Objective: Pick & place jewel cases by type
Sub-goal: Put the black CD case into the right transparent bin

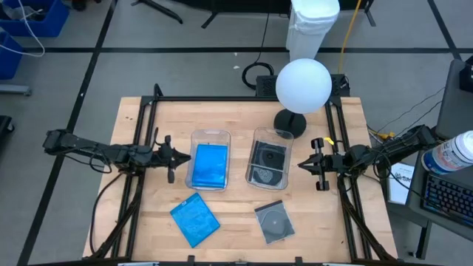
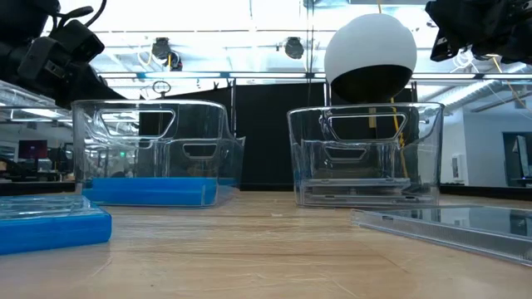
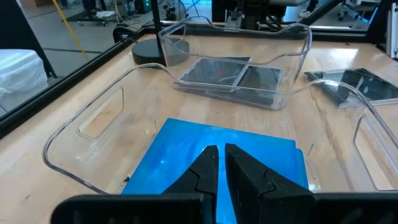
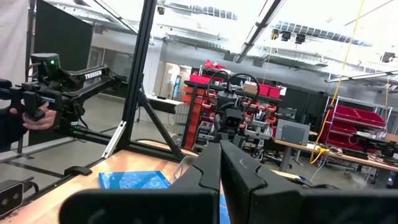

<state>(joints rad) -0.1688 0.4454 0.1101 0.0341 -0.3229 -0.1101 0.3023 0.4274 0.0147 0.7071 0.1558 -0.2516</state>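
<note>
The high view looks straight down on the whole worktop. The low view sits at worktop level, very near, facing the room. The left wrist view looks past the left pincer into the two bins, which the high and low views share.

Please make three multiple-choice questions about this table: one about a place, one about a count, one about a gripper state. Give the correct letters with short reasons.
1. Where does the loose blue jewel case lie?
A. in front of the left bin
B. inside the right bin
C. under the lamp

2. How many jewel cases lie outside the bins?
A. one
B. two
C. four

3. The left gripper is:
A. wide open
B. nearly shut, holding nothing
C. clamped on a bin wall

Answers: 1 A, seen from above. 2 B, the blue one and the clear jewel case. 3 B, its fingers nearly meet above the binned blue case.
</note>
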